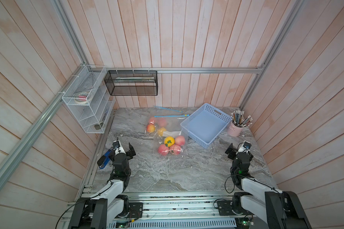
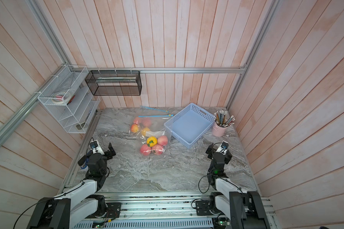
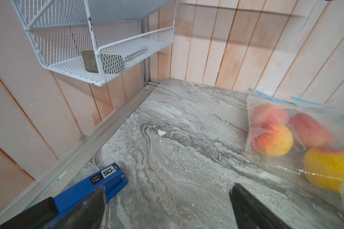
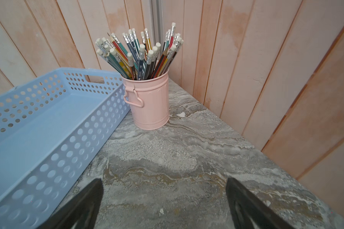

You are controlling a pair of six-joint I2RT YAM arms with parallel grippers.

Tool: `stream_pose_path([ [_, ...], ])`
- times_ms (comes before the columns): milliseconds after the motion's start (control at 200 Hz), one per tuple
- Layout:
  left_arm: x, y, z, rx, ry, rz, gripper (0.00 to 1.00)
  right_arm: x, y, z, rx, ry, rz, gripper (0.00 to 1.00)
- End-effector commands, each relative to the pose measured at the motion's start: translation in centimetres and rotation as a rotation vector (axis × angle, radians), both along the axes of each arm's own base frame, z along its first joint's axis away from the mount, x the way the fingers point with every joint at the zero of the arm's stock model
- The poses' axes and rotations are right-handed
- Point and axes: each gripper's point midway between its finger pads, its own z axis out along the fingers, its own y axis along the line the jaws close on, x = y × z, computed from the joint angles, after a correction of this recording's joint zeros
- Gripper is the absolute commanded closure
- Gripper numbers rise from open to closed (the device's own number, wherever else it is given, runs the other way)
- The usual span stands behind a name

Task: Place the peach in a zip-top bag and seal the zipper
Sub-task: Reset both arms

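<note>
In the left wrist view the bag (image 3: 300,146) was cut off by the edge, and the stapler (image 3: 99,184) was partly hidden behind a blurred finger (image 3: 83,210). Whether the zipper (image 1: 171,116) was sealed could not be told.

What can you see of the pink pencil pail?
The pink pail stands upright on the marble table in its far right corner. Looks like painted metal, ribbed, with a looped side handle. It is packed with eraser-tipped pencils, fanned out. The blue basket sits close beside it; contact unclear.

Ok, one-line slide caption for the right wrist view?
Open right gripper above marble tabletop, facing pink pencil bucket beside blue perforated basket.
</note>
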Motion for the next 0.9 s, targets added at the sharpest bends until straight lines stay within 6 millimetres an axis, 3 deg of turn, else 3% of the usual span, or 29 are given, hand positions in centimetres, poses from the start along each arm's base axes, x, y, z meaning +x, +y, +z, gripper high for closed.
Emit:
stream_pose_path([
  [0, 1.1, -1.0, 3.7, 0.022, -0.174, -0.088, 0.00, 0.9, 0.8, 3.7, -0.050, -0.188, 0.058, 0.02],
  [235, 2.6, -1.7, 3.3, 0.026, -0.210, -0.191, 0.00, 2.8, 2.0, 3.4, -0.101, -0.186, 0.160, 0.02],
  [425, 4.7, -2.3, 1.0, 0.015, -0.154, -0.247, 0.00, 3.3, 1.8, 2.0, -0.079, -0.183, 0.176, 0.02],
  [635, 5.8, -2.0, -0.1, 0.004, -0.101, -0.235, 0.00, 4.1, 1.6, 1.4, -0.070, -0.151, 0.169, 0.02],
  [895, 5.7, -2.1, 0.0, 0.006, -0.105, -0.239, 0.00, 4.5, 1.2, 1.1, -0.061, -0.127, 0.147, 0.02],
])
